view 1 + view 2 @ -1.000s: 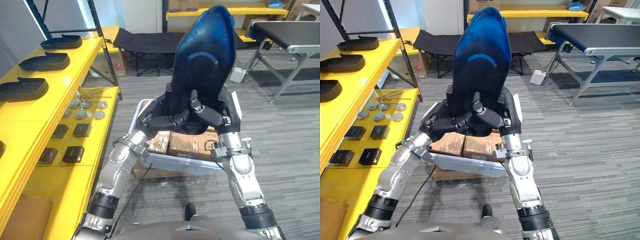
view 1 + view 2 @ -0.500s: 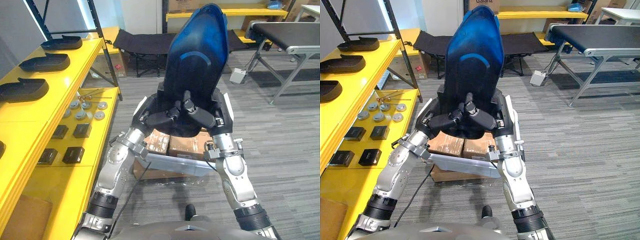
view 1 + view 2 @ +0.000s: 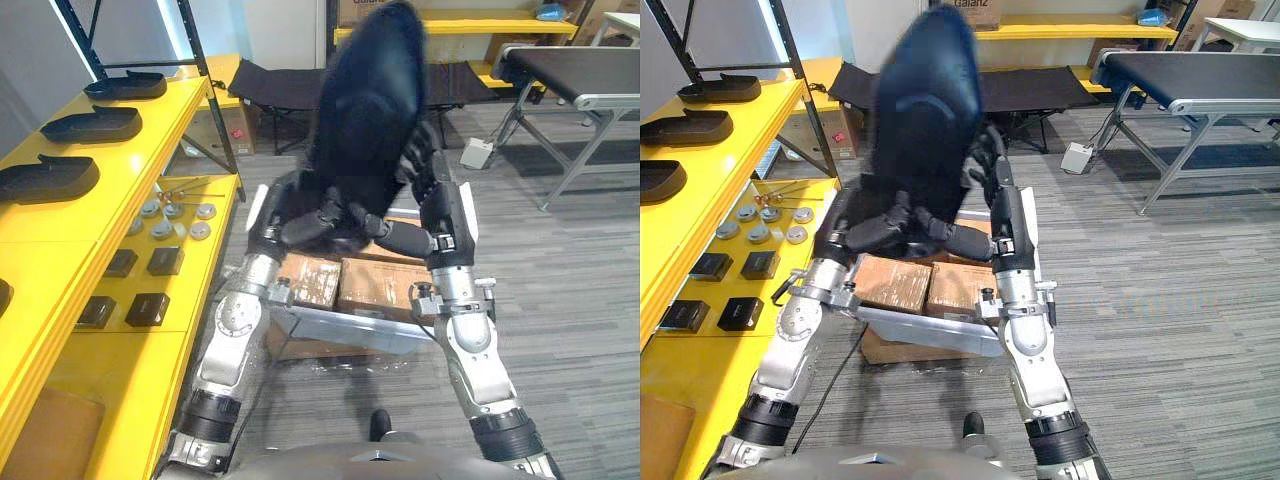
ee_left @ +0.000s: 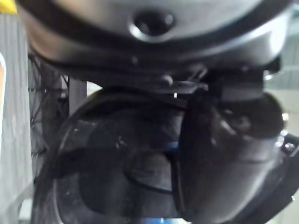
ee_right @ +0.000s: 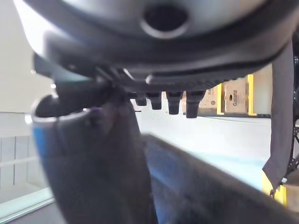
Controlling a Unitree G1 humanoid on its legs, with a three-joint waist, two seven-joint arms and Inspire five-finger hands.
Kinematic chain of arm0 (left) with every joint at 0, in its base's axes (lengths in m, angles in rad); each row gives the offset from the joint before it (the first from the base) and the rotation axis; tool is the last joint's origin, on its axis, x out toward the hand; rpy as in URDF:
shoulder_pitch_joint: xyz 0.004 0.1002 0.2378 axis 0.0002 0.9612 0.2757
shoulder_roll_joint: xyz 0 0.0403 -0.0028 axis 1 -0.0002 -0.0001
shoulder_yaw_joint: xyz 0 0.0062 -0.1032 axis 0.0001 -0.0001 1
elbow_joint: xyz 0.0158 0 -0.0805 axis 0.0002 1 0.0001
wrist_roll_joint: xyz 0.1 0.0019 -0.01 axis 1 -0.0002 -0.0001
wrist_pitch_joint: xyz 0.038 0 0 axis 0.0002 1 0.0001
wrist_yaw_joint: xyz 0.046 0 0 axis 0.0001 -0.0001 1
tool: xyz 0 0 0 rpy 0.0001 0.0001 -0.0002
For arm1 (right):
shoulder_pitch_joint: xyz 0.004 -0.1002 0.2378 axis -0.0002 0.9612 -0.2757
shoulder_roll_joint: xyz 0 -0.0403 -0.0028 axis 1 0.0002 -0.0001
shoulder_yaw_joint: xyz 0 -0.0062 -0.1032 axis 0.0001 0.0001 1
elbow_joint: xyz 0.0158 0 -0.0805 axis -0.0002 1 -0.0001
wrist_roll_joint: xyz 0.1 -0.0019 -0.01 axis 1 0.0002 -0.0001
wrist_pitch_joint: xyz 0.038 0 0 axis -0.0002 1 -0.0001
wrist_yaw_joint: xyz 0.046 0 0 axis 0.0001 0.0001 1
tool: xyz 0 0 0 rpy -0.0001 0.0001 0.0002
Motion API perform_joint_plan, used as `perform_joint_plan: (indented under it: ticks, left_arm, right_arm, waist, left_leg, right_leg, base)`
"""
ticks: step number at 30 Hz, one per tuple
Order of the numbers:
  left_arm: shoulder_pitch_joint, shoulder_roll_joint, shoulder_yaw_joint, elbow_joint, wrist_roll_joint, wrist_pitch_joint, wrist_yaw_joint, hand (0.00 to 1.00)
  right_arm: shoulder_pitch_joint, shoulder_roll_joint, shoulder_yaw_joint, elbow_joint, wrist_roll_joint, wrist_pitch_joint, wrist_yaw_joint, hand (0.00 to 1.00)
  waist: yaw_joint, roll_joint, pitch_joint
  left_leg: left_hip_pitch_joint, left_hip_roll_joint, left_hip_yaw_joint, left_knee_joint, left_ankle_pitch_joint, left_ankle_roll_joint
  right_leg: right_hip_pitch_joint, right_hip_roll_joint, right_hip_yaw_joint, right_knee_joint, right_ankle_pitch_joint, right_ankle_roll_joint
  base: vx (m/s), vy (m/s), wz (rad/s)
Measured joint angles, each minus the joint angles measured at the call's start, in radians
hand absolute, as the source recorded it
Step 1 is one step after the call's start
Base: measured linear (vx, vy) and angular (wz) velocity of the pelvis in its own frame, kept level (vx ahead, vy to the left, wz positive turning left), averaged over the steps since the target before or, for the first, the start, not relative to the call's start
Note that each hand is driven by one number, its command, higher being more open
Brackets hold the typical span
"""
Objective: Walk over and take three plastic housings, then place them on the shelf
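Dark blue plastic housing (image 3: 365, 110) stands upright, clamped at its lower end in the left hand, above a grey bin (image 3: 340, 330). Left hand (image 3: 300, 225): fingers curled round the lower left edge. Right hand (image 3: 436, 205): fingers opening at the right side, letting go of it. Three black housings (image 3: 90, 125) lie along the top tier of the yellow shelf (image 3: 70, 230)

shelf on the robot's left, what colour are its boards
Yellow. The shelf shows best in the left eye view.
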Motion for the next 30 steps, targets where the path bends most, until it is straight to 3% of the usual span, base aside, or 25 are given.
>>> perform_joint_plan:
  ticks: [6, 11, 15, 16, 23, 27, 30]
  left_arm:
    - [0.063, -0.013, 0.137, 0.0, 0.179, -0.032, 0.24, 0.0]
    - [0.111, -0.013, 0.184, 0.001, 0.248, -0.036, 0.329, 0.0]
    - [0.132, -0.014, 0.193, 0.001, 0.213, -0.059, 0.312, 0.0]
    - [0.162, -0.02, 0.191, -0.001, 0.098, -0.104, 0.249, 0.0]
    - [0.298, -0.091, 0.191, -0.107, -0.244, -0.152, 0.077, 0.0]
    - [0.313, -0.098, 0.194, -0.194, -0.338, -0.191, 0.064, 0.0]
    - [0.313, -0.099, 0.203, -0.258, -0.287, -0.211, 0.094, 0.0]
  right_arm:
    - [0.07, 0.0, -0.137, -0.013, -0.035, 0.002, -0.012, 1.0]
    - [0.111, 0.001, -0.173, -0.013, -0.03, 0.013, -0.012, 1.0]
    - [0.152, 0.013, -0.185, -0.014, -0.008, 0.014, -0.002, 1.0]
    - [0.186, 0.042, -0.201, -0.016, 0.011, 0.023, -0.001, 1.0]
    - [0.319, 0.129, -0.224, -0.014, 0.128, 0.053, 0.02, 1.0]
    - [0.322, 0.13, -0.208, -0.006, 0.184, 0.052, 0.081, 1.0]
    - [0.281, 0.122, -0.154, 0.061, 0.158, 0.047, 0.086, 1.0]
  waist:
    - [0.016, -0.002, 0.0]
    - [0.02, -0.008, 0.002]
    - [0.019, -0.014, 0.004]
    - [0.017, -0.014, 0.004]
    - [0.009, 0.001, 0.024]
    - [0.021, 0.008, 0.038]
    - [0.032, 0.008, 0.039]
  left_leg:
    - [-0.008, 0.001, -0.002, 0.001, 0.0, 0.0]
    - [-0.009, 0.001, -0.002, 0.001, 0.0, 0.0]
    - [-0.01, 0.001, -0.002, 0.0, -0.001, -0.001]
    - [-0.01, 0.001, 0.001, -0.001, -0.002, -0.001]
    - [-0.009, 0.0, 0.018, -0.003, -0.008, 0.001]
    - [-0.02, -0.003, 0.0, -0.005, -0.006, 0.003]
    - [-0.036, -0.014, -0.058, -0.026, 0.019, 0.005]
  right_leg:
    - [-0.006, 0.0, -0.003, 0.0, 0.0, 0.001]
    - [-0.006, 0.0, -0.003, 0.0, 0.003, -0.002]
    - [-0.006, 0.0, -0.002, 0.0, 0.0, 0.002]
    - [-0.009, 0.0, 0.001, 0.0, 0.0, 0.002]
    - [-0.014, 0.0, 0.016, 0.0, -0.001, 0.002]
    - [-0.014, -0.004, -0.002, 0.0, -0.006, -0.005]
    - [-0.003, -0.018, -0.061, 0.0, -0.013, -0.004]
  base:
    - [0.0, 0.0, 0.01]
    - [0.0, 0.0, 0.0]
    - [0.0, 0.0, -0.01]
    - [0.0, 0.0, -0.04]
    - [0.0, 0.002, -0.06]
    - [-0.01, 0.003, 0.1]
    - [0.0, -0.01, 0.54]
